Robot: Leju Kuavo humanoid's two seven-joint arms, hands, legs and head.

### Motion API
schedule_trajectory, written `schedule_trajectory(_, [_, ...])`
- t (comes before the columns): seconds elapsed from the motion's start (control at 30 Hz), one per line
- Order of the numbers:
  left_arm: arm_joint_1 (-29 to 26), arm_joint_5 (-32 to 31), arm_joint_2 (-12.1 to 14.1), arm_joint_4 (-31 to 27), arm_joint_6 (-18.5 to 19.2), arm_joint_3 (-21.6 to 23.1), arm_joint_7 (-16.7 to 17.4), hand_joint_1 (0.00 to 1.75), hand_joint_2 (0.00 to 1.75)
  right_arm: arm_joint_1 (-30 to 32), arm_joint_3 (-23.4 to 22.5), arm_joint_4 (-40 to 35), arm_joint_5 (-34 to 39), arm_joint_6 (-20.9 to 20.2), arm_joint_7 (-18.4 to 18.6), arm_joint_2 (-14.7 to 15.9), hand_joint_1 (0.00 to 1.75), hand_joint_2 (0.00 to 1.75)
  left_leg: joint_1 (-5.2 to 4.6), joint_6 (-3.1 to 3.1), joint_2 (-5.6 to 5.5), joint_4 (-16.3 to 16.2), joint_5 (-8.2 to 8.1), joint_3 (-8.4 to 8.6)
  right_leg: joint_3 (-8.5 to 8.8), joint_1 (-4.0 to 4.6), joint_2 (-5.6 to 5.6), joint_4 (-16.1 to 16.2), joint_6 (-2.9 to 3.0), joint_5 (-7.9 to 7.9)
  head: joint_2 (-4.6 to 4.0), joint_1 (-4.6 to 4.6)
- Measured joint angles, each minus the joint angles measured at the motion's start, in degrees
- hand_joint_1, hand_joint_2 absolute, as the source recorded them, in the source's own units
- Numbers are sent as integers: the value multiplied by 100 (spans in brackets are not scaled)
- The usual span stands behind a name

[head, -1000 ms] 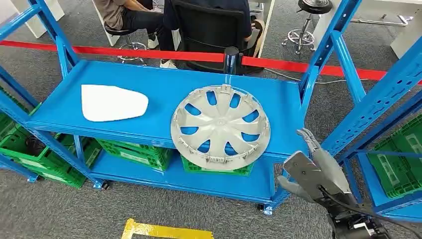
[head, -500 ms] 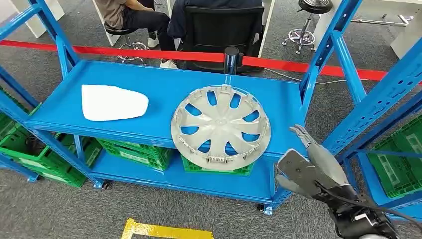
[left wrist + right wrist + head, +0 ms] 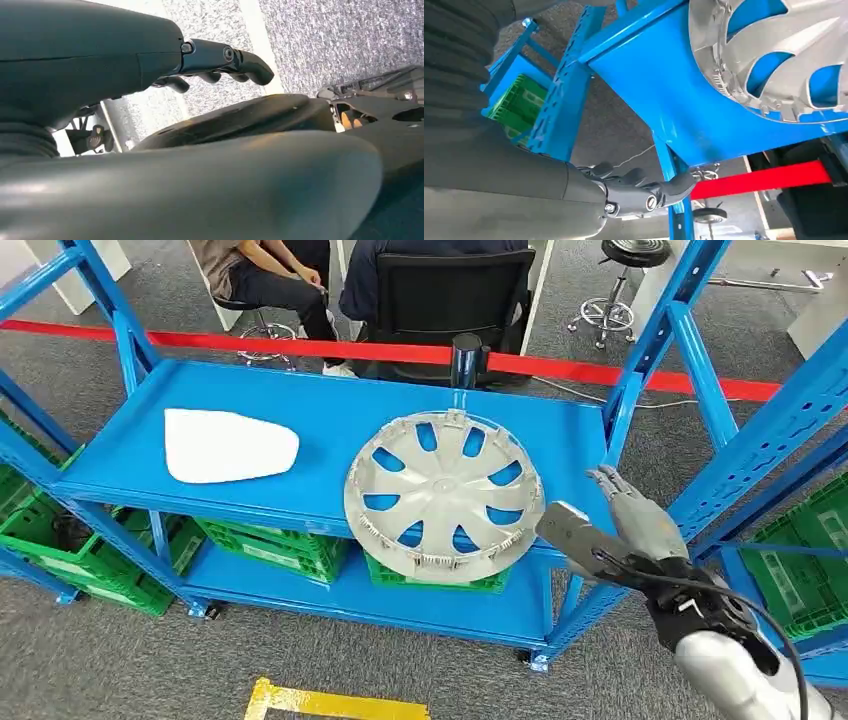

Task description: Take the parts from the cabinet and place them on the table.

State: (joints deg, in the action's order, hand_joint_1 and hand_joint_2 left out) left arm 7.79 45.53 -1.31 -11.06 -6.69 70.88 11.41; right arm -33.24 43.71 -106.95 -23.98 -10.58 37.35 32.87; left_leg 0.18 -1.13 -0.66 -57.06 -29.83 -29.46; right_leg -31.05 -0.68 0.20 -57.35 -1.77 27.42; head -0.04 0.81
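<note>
The hubcap [image 3: 444,495] lies just ahead of your right hand [image 3: 610,530], whose fingers are spread and empty; slide them under its overhanging rim before closing.

One silver wheel cover [image 3: 443,497] lies on the top shelf [image 3: 330,410] of the blue rack, its near edge overhanging the front lip, and one flat white panel [image 3: 229,445] lies on the same shelf, well apart from it. That makes two parts on the shelf. Under it runs one lower shelf [image 3: 440,605], with green crates beneath and beside the rack; at least four can be made out, one of them [image 3: 268,545] below the white panel, though their edges are partly hidden. One red barrier tape [image 3: 300,345] crosses behind the rack. Two people sit beyond it, one on a stool [image 3: 245,305] and one in a black office chair [image 3: 450,300]; one more stool [image 3: 620,280] stands further off. One yellow floor marking [image 3: 335,704] shows on the carpet.
</note>
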Motion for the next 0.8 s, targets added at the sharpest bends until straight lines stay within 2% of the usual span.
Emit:
schedule_trajectory(0.2, [4,44,7,2,13,33,0,0,0,-386,273,470,-310,-136,-214,-362,0,175,1,0,0,0,0,-5,-6,1,1,-1,0,0,0,-7])
schedule_trajectory(0.37, [0,48,11,4,15,37,0,0,0,-514,442,696,-350,-162,-241,-608,0,175,1,1,-5,0,1,-6,-6,0,-5,-1,0,0,0,-2])
schedule_trajectory(0.8, [0,68,28,4,18,39,9,0,0,-638,689,973,-387,-184,-275,-813,0,175,0,1,-5,0,1,-6,-6,0,-5,1,0,0,0,-2])
